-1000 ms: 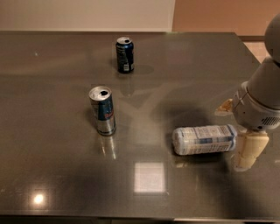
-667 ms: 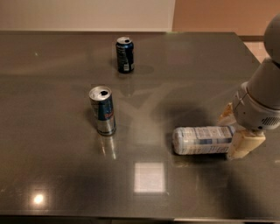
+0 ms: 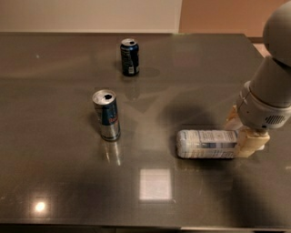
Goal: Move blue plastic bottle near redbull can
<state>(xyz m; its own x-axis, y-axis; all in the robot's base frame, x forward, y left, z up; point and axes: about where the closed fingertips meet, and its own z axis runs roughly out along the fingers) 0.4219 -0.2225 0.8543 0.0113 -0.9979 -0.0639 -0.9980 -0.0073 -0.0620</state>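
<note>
Clear, pale-labelled blue plastic bottle (image 3: 207, 144) flat between pincer's fingers

A single camera looks down at a slant on the dark glossy tabletop (image 3: 54, 182) from above its near edge; it faces the pale far wall (image 3: 91, 13), a strip of which shows along the top; the table fills almost the whole frame; the grey arm's beige two-finger gripper (image 3: 240, 135) sits at the right, at the end of the lying clear plastic bottle (image 3: 207, 144).
</note>
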